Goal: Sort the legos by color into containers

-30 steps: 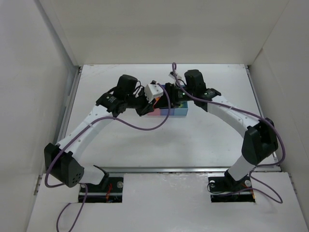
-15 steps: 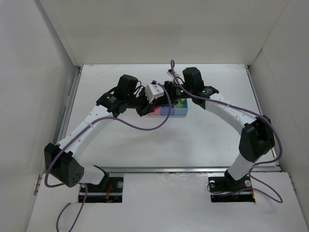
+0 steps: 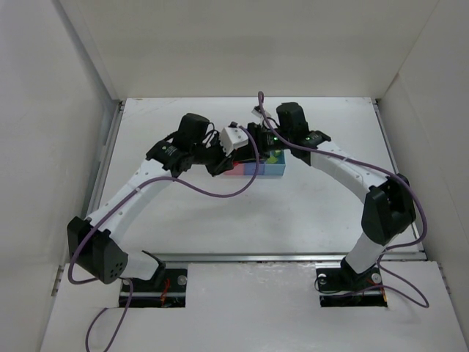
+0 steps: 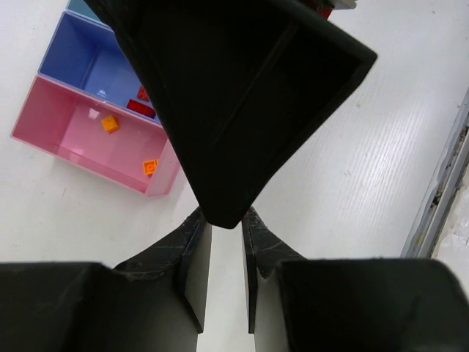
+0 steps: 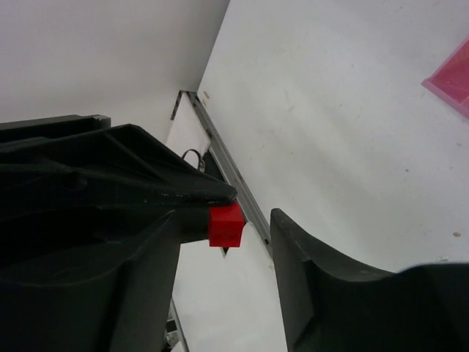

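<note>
Two arms reach from their bases at the near edge of the table (image 3: 308,213) and bend inward, the left arm (image 3: 139,189) and the right arm (image 3: 344,170) meeting over the middle of it. We see the left gripper (image 4: 226,216) with its fingers drawn close, only a narrow slit of table showing between them. A large black body (image 4: 234,95) hangs across their tips and partly hides what they pinch. The right gripper (image 5: 233,220) has its fingers apart. One red brick (image 5: 226,224) sits at the tips of the left gripper, between the right gripper's open fingers, and a clear gap lies between the brick and the right gripper's fingers. Just beyond the grippers stands the tray (image 3: 253,174) of three joined bins. In the pink bin (image 4: 73,143) lie two orange bricks (image 4: 110,123), well apart. The blue bin (image 4: 77,62) next to it holds red bricks (image 4: 141,108), partly hidden by the black body. The light cyan bin (image 3: 275,171), at the tray's right end, shows a yellow-green piece (image 3: 275,156) inside.
</note>
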Controlling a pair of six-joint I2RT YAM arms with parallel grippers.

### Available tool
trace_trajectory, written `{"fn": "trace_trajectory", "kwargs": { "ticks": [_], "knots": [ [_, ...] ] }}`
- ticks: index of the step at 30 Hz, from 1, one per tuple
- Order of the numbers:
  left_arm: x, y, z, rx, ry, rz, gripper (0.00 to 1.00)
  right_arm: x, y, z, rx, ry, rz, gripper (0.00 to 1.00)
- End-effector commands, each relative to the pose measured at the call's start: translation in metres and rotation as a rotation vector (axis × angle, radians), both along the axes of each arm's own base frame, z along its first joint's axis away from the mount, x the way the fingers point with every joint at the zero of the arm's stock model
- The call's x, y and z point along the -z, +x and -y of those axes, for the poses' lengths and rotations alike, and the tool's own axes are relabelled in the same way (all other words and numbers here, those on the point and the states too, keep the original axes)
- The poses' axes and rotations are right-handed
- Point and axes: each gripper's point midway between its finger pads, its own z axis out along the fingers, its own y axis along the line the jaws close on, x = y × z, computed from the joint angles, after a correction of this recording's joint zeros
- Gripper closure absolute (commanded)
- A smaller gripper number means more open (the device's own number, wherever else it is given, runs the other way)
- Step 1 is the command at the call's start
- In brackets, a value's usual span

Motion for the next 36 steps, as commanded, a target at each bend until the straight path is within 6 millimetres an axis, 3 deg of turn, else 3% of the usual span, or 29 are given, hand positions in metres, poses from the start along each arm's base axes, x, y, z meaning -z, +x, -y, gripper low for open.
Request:
{"fn": "trace_trajectory", "kwargs": {
  "ticks": [1,4,10,14,19,22,24,25,26,28,29,30,34,36],
  "knots": [
    [-0.023,0.003,0.005,0.006,-0.041,0.050,1.00,-0.013,-0.003,-0.003,-0.029,0.039,0.044,0.41],
    [-0.022,0.004,0.004,-0.002,-0.037,0.053,1.00,-0.018,-0.003,0.002,-0.019,0.044,0.053,0.43],
    [-0.022,0.004,0.004,-0.002,-0.037,0.053,1.00,-0.017,-0.002,0.006,-0.010,0.043,0.052,0.67],
    [-0.019,0.003,0.004,-0.002,-0.032,0.046,1.00,-0.017,-0.002,0.006,-0.010,0.043,0.052,0.75],
    [-0.018,0.004,0.003,-0.009,-0.027,0.049,1.00,-0.014,0.000,0.009,-0.001,0.038,0.044,1.00],
    [-0.014,0.004,0.001,-0.017,-0.016,0.045,1.00,-0.015,0.005,0.021,0.047,0.029,0.058,1.00],
    [0.003,0.003,-0.005,-0.036,0.020,0.020,1.00,-0.019,0.007,0.033,0.086,0.027,0.071,1.00],
    [0.010,0.004,-0.008,-0.045,0.026,0.011,1.00,-0.016,0.019,0.049,0.152,0.012,0.077,1.00],
    [0.017,0.003,-0.014,-0.057,0.034,-0.002,1.00,-0.002,0.020,0.062,0.191,-0.012,0.052,1.00],
    [0.044,0.004,-0.031,-0.095,0.055,-0.054,1.00,0.000,0.024,0.087,0.268,-0.023,0.061,1.00],
    [0.053,0.001,-0.033,-0.089,0.070,-0.067,1.00,0.013,0.028,0.105,0.315,-0.039,0.032,1.00],
    [0.068,-0.001,-0.042,-0.105,0.099,-0.089,1.00,0.015,0.028,0.112,0.328,-0.044,0.039,1.00],
    [0.094,-0.005,-0.055,-0.109,0.175,-0.089,1.00,0.024,0.028,0.139,0.399,-0.069,0.051,1.00],
    [0.101,-0.005,-0.062,-0.117,0.200,-0.090,1.00,0.026,0.025,0.140,0.399,-0.070,0.049,1.00]
  ]
}}
